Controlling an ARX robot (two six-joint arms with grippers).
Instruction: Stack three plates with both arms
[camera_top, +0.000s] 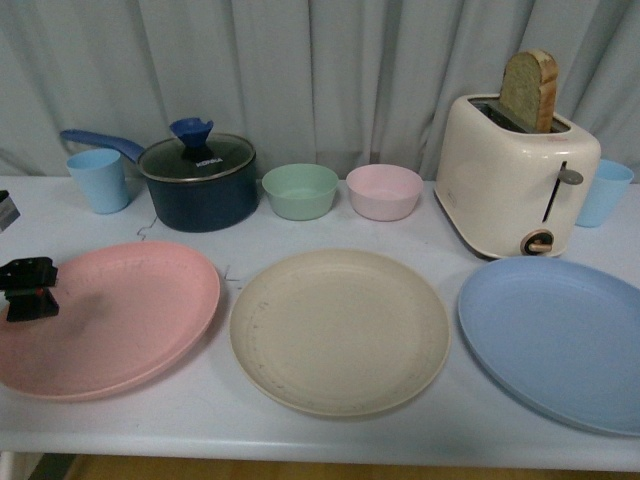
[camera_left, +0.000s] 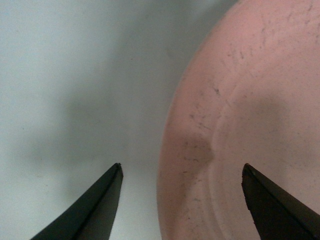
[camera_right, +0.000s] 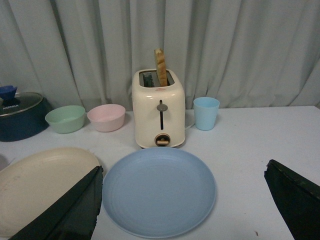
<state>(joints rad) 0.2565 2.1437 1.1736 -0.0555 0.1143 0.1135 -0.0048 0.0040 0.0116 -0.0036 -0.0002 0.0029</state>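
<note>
Over at the far left of the table (camera_top: 240, 435), my left gripper (camera_top: 28, 290) sits above the left part of the pink plate (camera_top: 130, 320) and throws a shadow on it. On the left wrist cam its fingers (camera_left: 95, 210) are spread apart with nothing gripped. One is over bare table and the other over the pink surface, so the plate's rim runs right up the gap. Can't tell if either tip is actually touching.

Next along is the beige plate (camera_top: 340, 330), flat in the middle, just beside the pink one with a sliver of table between. Then comes the blue plate (camera_top: 550, 340) on the right, near the beige one but apart from it, just in front of the toaster (camera_top: 515, 190). All three lie singly, none stacked.

Back row by the curtain (camera_top: 330, 70): left cup (camera_top: 98, 180), pot (camera_top: 198, 190) with a glass lid, green bowl (camera_top: 300, 190), pink bowl (camera_top: 384, 191), the toaster with a bread slice (camera_top: 528, 90) sticking up, and right cup (camera_top: 605, 192).

My right gripper (camera_right: 183, 165) only shows on its own wrist cam. Its fingers (camera_right: 65, 210) are wide apart and hold nothing. The blue plate lies in the gap between them, a bit ahead of the tips, and the beige plate's edge sits behind one finger.
</note>
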